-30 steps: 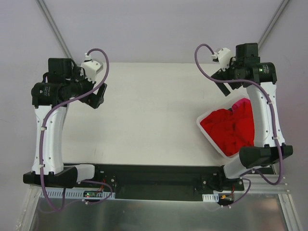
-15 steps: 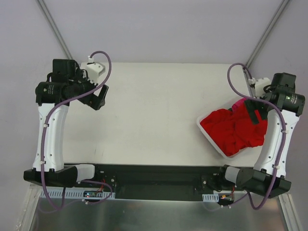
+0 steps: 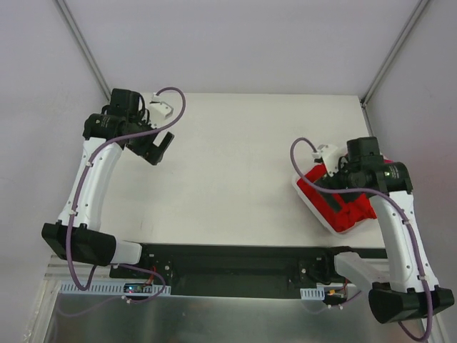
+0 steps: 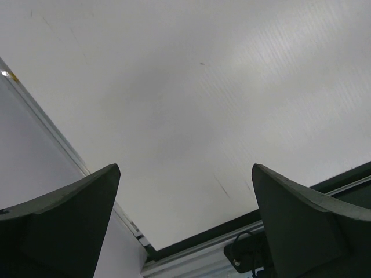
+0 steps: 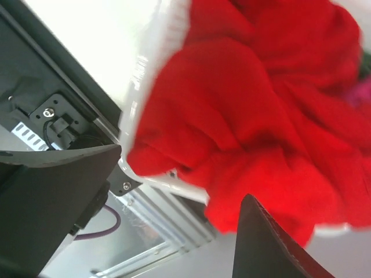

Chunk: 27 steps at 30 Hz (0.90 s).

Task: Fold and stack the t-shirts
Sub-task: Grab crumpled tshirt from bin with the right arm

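Well, the wide pale flat bench (image 3: 235, 179) lies mostly bare in front of me. Everything I need sits at its right side, in the white plastic lattice basket (image 3: 308, 204). That basket stands skewed to the bench edge, one corner pointing toward the middle.

The bright red soft cloth t-shirts (image 5: 261, 116) are heaped inside it in one crumpled mound that spills over the near rim. A scrap of hot pink cloth (image 5: 362, 92) shows at the far side of the heap. I cannot pick out a collar, a hem or a sleeve, so the heap gives me no long axis to line up with.

My right claw (image 5: 184, 174) hangs directly above the mound with its two fingers spread wide and nothing between them. The red folds lie straight below and slightly ahead of it, apart from the fingers. My left claw (image 3: 158, 146) is well away over the far left of the bench, also spread wide and empty, looking down at bare surface.

So the right arm is plainly the nearer one. I judge the coming move to be a sideways shift left to the basket's left rim.
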Each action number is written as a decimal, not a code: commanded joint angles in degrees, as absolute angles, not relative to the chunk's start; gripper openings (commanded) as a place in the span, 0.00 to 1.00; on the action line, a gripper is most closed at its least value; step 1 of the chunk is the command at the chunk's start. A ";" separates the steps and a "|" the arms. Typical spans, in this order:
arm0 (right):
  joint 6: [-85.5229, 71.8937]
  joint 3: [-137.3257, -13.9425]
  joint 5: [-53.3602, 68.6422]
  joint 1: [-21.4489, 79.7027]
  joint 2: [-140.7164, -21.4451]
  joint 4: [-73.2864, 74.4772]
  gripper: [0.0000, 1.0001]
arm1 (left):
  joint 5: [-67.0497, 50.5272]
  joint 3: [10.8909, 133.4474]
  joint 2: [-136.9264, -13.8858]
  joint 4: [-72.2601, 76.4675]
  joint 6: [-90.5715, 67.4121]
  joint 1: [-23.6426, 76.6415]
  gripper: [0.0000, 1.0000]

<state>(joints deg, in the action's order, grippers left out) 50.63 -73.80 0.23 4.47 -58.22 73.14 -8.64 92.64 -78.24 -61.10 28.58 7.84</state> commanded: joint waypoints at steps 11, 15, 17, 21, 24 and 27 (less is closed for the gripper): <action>55.54 -65.04 9.31 18.10 -63.01 68.65 0.85 | -4.13 76.38 -66.62 -58.89 28.13 2.29 0.99; 56.34 -66.44 10.90 20.30 -68.28 67.50 0.84 | -2.73 75.94 -64.69 -59.06 28.74 2.29 0.99; 57.12 -65.92 11.68 21.35 -69.60 67.15 0.82 | -1.50 75.59 -64.16 -58.97 29.09 2.29 0.99; 58.36 -64.25 12.22 22.59 -72.67 66.27 0.82 | -0.26 74.80 -62.67 -59.76 30.06 2.29 0.99; 58.62 -64.25 11.60 23.12 -74.09 65.48 0.81 | -0.26 75.14 -61.96 -60.55 30.32 2.29 0.99; 58.54 -63.46 8.71 23.20 -75.58 63.90 0.82 | -0.26 75.76 -61.52 -61.78 29.88 2.29 0.99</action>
